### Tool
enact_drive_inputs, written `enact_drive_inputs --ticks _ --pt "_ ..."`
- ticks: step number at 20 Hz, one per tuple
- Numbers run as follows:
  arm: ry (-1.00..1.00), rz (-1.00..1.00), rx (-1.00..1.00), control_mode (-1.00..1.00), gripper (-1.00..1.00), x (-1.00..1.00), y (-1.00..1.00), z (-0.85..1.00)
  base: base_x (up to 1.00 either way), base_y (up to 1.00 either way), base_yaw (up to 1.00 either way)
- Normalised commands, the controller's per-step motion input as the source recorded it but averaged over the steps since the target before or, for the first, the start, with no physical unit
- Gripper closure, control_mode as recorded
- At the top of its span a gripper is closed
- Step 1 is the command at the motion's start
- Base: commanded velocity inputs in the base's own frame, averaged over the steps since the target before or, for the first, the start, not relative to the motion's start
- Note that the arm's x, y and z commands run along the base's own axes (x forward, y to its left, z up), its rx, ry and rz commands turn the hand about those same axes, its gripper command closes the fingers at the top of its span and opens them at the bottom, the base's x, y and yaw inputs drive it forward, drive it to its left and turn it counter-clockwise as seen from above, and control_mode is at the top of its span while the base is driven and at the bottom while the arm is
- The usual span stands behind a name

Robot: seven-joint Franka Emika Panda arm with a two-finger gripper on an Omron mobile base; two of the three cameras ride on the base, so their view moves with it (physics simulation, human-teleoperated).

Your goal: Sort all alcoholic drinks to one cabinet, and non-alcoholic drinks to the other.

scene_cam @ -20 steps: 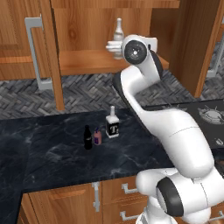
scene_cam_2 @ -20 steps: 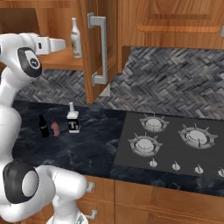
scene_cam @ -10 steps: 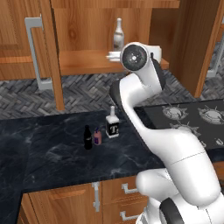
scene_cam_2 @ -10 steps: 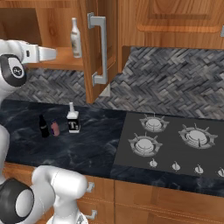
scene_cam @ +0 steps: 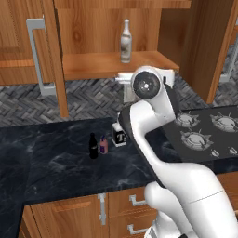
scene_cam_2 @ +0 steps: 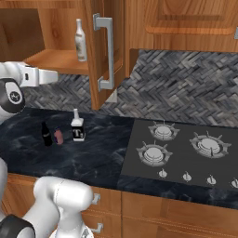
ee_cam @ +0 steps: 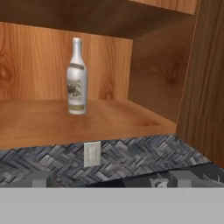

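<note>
End effector: jaws spread wide and empty, drawn back from the open cabinet over the last second, arm folding away from the shelf. Slim cream-white bottle: left standing upright alone on that shelf, so one alcoholic drink counts as sorted. Remaining on the counter: square clear bottle with white cap, likely next for the same shelf, plus the black cola-style bottle and pink-purple bottle close beside it, both due the other cabinet.
</note>
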Motion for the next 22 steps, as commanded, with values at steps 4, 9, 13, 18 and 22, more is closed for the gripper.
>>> enact_drive_inputs --ticks 4,9,13,18,22 --pt "0.01 0.0 0.02 -1.0 -1.0 -0.2 0.0 -0.38 0.0 0.0 0.0" --pt "0.05 0.01 0.01 -1.0 -1.0 -0.22 0.0 -0.39 0.0 0.0 0.0" --pt "0.04 0.02 0.0 -1.0 -1.0 -0.08 0.0 -0.34 0.0 0.0 0.0" --pt "0.07 0.04 0.01 -1.0 -1.0 -0.01 0.0 -0.33 0.0 0.0 0.0" --pt "0.09 0.08 0.02 -1.0 -1.0 0.0 0.01 -0.35 0.0 0.0 0.0"
